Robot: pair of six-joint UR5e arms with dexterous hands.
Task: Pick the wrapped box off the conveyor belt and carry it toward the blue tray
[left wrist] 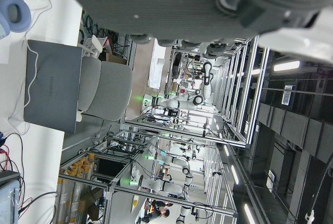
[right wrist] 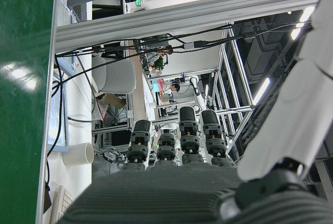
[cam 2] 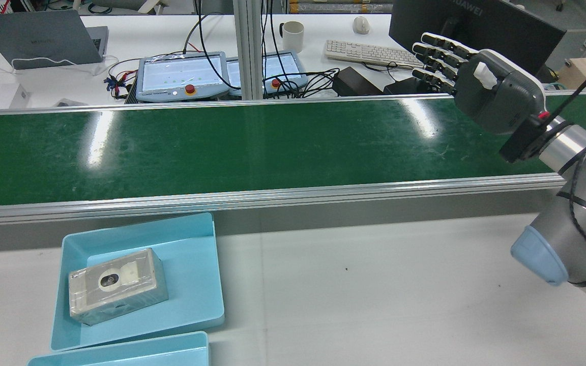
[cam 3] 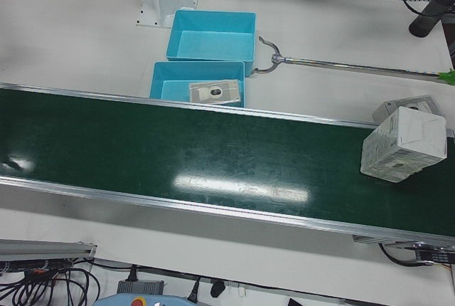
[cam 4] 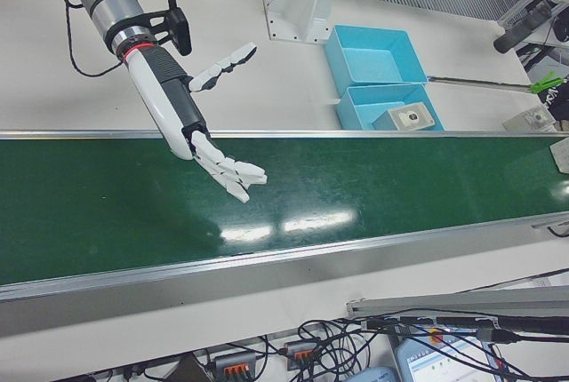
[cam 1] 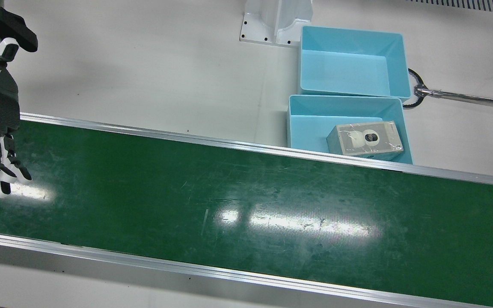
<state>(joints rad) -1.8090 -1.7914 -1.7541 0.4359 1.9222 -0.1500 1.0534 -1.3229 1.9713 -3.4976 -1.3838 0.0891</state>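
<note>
A white desk is seen beyond the far rail in the rear view, and on it are set an open grey laptop, a white mug, a pale keyboard and a black monitor. A vertical aluminium post is stood between two grey-framed touch panels with red buttons. A grey upholstered chair and long ceiling light strips above metal racking are shown in the left hand view.
</note>
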